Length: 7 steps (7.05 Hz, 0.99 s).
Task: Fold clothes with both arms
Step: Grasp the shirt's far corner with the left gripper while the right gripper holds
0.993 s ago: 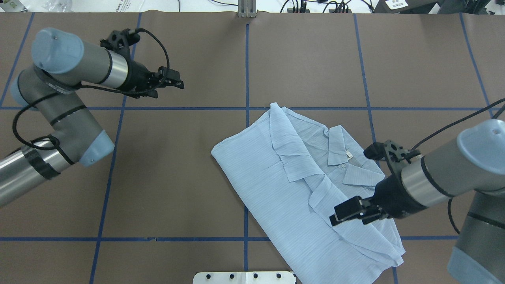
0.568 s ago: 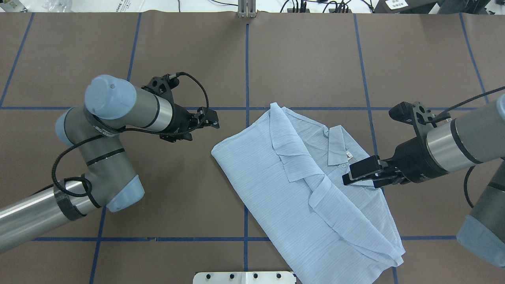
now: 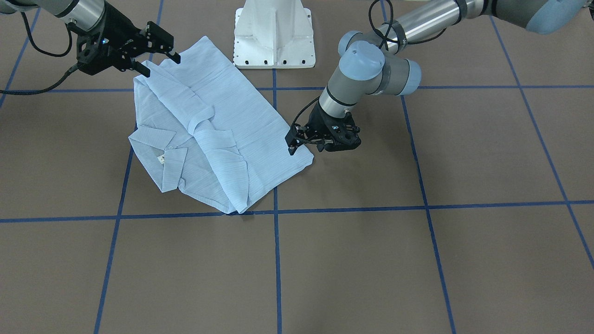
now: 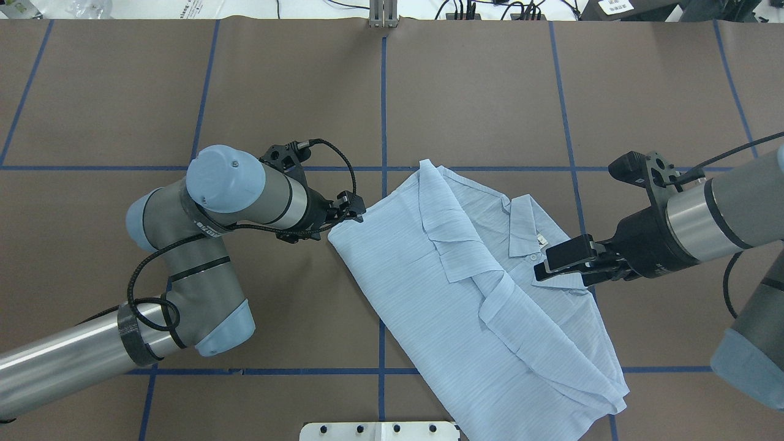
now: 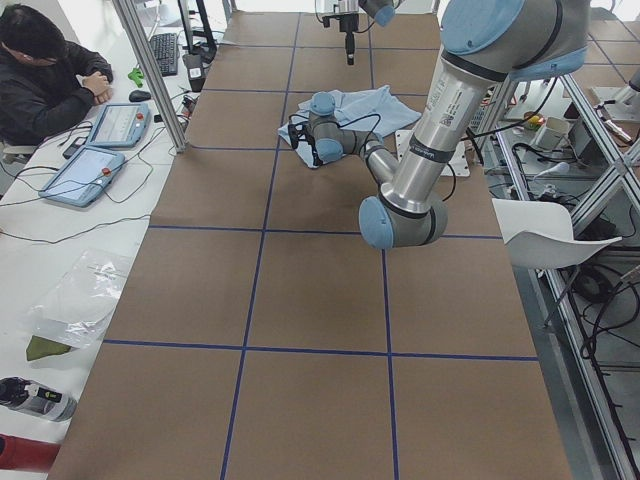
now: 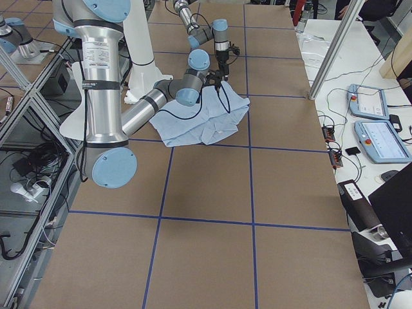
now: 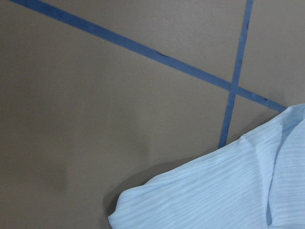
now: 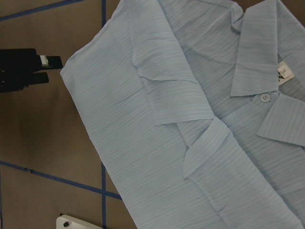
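front-facing view: the pale-blue shirt (image 3: 218, 120) lies folded on the brown table (image 3: 417, 260), just ahead of the white pedestal (image 3: 274, 37), with its collar (image 3: 174, 167) at the view's lower left. the left gripper (image 3: 297, 146) is down low at the shirt's corner, and i cannot tell whether it has any cloth. the right gripper (image 3: 161, 65) hangs raised over the shirt, fingers wide apart, holding nothing.

overhead: the left gripper (image 4: 355, 211) sits right at the corner of the shirt (image 4: 429, 288). the right gripper (image 4: 544, 269) is spread open above the collar side.

left side view: the shirt (image 5: 360, 100) is far up the table, too small for detail.

right side view: the shirt (image 6: 206, 119) lies beneath both arms.

left wrist: the shirt (image 7: 224, 191) shows a rounded corner near a blue tape cross (image 7: 232, 88).

right wrist: a white button (image 8: 265, 98) shows by the collar. the left gripper (image 8: 53, 69) is just beside the corner, a wide gap between its fingers and nothing in it.
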### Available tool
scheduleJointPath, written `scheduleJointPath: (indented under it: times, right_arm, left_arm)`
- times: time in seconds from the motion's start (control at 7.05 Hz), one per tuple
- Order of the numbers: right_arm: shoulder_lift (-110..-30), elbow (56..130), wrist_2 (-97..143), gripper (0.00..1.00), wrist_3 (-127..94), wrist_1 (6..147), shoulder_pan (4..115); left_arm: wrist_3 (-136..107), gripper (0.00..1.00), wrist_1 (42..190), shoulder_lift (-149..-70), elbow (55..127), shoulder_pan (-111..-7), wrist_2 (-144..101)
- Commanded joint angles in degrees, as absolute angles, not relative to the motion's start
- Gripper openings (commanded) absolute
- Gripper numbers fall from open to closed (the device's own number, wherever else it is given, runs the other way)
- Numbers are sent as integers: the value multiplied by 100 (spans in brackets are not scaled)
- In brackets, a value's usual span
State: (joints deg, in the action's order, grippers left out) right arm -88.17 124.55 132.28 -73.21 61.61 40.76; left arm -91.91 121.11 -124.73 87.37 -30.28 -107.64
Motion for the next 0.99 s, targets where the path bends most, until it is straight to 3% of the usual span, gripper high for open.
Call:
scheduleJointPath:
  times: [0.0, 0.43, 0.57, 0.71, 0.85]
  right_arm:
    - [-8815, 12454, 13228, 100, -7321, 6161, 4087]
    - [-8815, 12437, 13228, 100, -7321, 6161, 4087]
    - [-8815, 12419, 13228, 100, -7321, 6161, 4096]
    - [-8815, 12419, 13228, 100, -7321, 6161, 4104]
    - [-8824, 12419, 13228, 100, -7321, 6161, 4122]
  left_arm:
    - [-9193, 91, 12103, -12560, 8543, -2945, -10609]
    - [-9193, 81, 12103, -12551, 8499, -2865, -10600]
    - [-9193, 73, 12103, -12551, 8490, -2865, -10608]
    - [-9193, 50, 12103, -12551, 8499, -2874, -10617]
    - [-9193, 21, 12103, -12551, 8508, -2874, -10617]
